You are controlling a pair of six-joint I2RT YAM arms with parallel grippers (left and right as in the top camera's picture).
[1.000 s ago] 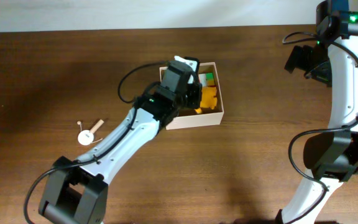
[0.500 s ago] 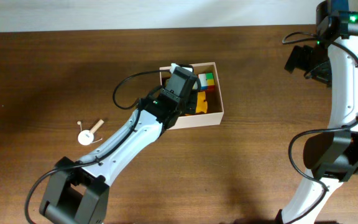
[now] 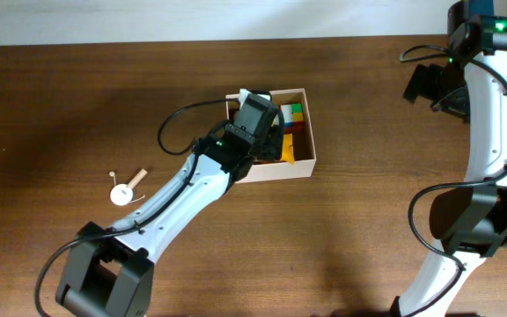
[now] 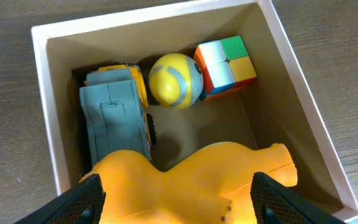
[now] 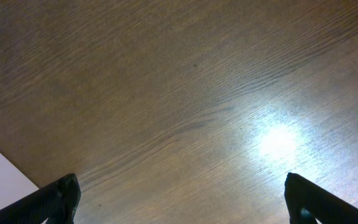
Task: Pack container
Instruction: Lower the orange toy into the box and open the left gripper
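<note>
The container point(image 3: 302, 167), a shallow white-walled box with a tan inside point(image 4: 39, 93), sits mid-table. In it lie a grey and yellow toy truck point(image 4: 114, 118), a yellow ball point(image 4: 174, 79) and a colour cube point(image 4: 225, 65). An orange soft toy point(image 4: 191, 180) rests at the near side of the box, and in the overhead view the toy point(image 3: 287, 150) shows beside my left wrist. My left gripper point(image 4: 179, 202) hangs open just above the toy, one finger on each side of it. My right gripper point(image 5: 179, 199) is open over bare table at the far right point(image 3: 425, 84).
A small white disc with a wooden stick point(image 3: 126, 189) lies on the table to the left of the box, near my left arm. The table's far edge meets a white wall along the top.
My left gripper was shut on the orange toy over the box; its jaws have now sprung apart and the toy lies in the container. The right arm has not moved.
</note>
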